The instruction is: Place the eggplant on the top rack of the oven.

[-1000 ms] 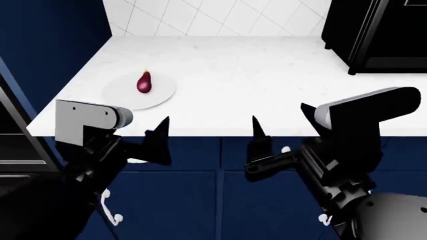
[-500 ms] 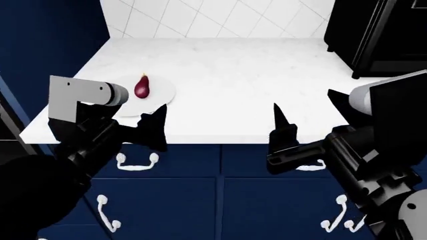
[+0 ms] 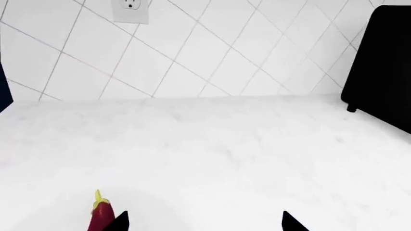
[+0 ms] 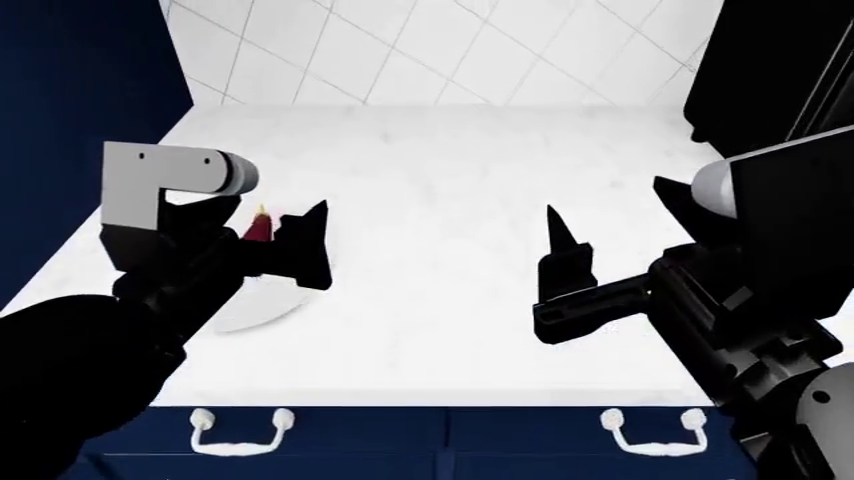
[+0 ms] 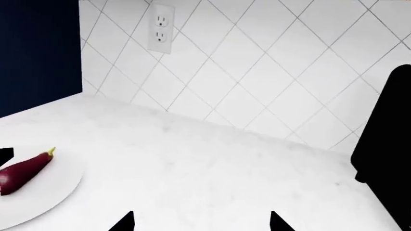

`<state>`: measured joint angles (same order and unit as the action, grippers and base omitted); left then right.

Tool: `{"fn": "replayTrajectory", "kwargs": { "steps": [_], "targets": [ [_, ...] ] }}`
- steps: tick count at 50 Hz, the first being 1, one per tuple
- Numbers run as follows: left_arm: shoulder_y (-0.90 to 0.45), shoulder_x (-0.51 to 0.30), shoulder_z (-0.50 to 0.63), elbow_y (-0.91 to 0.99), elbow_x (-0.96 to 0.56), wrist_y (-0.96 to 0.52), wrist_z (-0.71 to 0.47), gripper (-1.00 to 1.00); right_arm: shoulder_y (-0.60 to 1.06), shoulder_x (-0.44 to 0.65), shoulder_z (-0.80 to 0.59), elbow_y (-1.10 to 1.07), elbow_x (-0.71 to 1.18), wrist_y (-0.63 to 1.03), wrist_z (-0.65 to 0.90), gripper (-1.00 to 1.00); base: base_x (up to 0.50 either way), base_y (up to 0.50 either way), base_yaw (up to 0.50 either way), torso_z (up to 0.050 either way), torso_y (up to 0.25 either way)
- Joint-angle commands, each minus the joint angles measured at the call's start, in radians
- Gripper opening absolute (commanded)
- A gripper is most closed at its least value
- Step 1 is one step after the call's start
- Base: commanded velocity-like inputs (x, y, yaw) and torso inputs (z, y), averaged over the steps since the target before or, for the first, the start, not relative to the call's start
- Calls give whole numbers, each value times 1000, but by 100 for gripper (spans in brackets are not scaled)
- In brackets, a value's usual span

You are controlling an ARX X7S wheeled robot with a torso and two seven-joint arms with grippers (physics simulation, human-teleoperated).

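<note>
The eggplant (image 5: 26, 168) lies on a white plate (image 5: 55, 192) on the white counter, yellow-green stem tip pointing toward the tiled wall. In the head view only a bit of the eggplant (image 4: 254, 228) shows behind my left gripper (image 4: 283, 238), which hovers open over the plate (image 4: 260, 305). In the left wrist view the eggplant (image 3: 99, 219) sits just outside one fingertip (image 3: 119, 223) of the open left gripper (image 3: 205, 225), not between the jaws. My right gripper (image 4: 607, 220) is open and empty over the counter's middle; it also shows in the right wrist view (image 5: 200, 224). The oven and top rack are out of view.
A glossy black countertop appliance (image 4: 781, 70) stands at the back right; it also shows in the left wrist view (image 3: 385, 62) and the right wrist view (image 5: 388, 144). The tiled wall (image 4: 441, 50) carries an outlet (image 5: 160, 29). A dark blue panel (image 4: 80, 100) bounds the left. Drawer handles (image 4: 240, 430) lie below the front edge.
The view has advanced over the counter. Both grippers have moved forward from the counter's front edge to above it, and the left gripper now covers most of the eggplant.
</note>
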<state>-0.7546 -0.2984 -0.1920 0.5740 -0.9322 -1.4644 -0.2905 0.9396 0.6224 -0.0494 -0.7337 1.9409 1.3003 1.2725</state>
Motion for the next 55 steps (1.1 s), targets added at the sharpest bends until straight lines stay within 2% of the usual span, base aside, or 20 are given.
{"fn": "replayTrajectory", "kwargs": {
  "steps": [1, 5, 12, 23, 25, 28, 33, 35, 36, 37, 42, 44, 55],
  "targets": [
    [-13, 3, 2, -26, -22, -13, -29, 100, -18, 3, -2, 2, -15, -10, -11, 100, 500, 12, 0, 0, 15],
    [-7, -1, 1, -22, -25, -7, -42, 100, -25, 12, -9, 5, -6, -15, -7, 100, 500, 8, 0, 0, 0],
    [-2, -8, 18, -32, -16, 0, -65, 100, -26, 15, -15, -7, -15, -9, -22, 100, 0, 0, 0, 0, 0],
    [3, -9, 54, -73, 63, 17, -162, 100, -71, -7, 33, -1, -115, 24, -160, 100, 0, 0, 0, 0, 0],
    [-9, 24, 0, -93, 56, 4, -199, 100, -74, -10, 37, -2, -125, 24, -173, 100, 0, 0, 0, 0, 0],
    [-9, 9, 38, -104, 72, 13, -198, 100, -80, -10, 37, 2, -134, 23, -178, 100, 0, 0, 0, 0, 0],
    [12, 21, 35, -131, 95, 7, -246, 100, -96, -21, 51, -2, -174, 26, -228, 100, 0, 0, 0, 0, 0],
    [15, 21, 29, -126, 83, -11, -251, 100, -92, -22, 50, -3, -180, 27, -240, 100, 0, 0, 0, 0, 0],
    [6, 44, -15, -137, 51, -67, -270, 100, -91, -23, 50, -5, -187, 29, -249, 100, 0, 0, 0, 0, 0],
    [16, 28, 13, -126, 67, -36, -268, 100, -95, -25, 55, -8, -193, 27, -257, 100, 0, 0, 0, 0, 0],
    [20, 42, -20, -120, 27, -86, -302, 100, -107, -20, 63, -18, -194, 18, -262, 100, 0, 0, 0, 0, 0],
    [36, 30, 12, -129, 70, -35, -321, 100, -116, -19, 72, -25, -206, 17, -277, 100, 0, 0, 0, 0, 0],
    [44, 34, 28, -179, 71, -33, -353, 100, -157, -2, 106, -41, -229, -2, -299, 100, 0, 0, 0, 0, 0]
  ]
}}
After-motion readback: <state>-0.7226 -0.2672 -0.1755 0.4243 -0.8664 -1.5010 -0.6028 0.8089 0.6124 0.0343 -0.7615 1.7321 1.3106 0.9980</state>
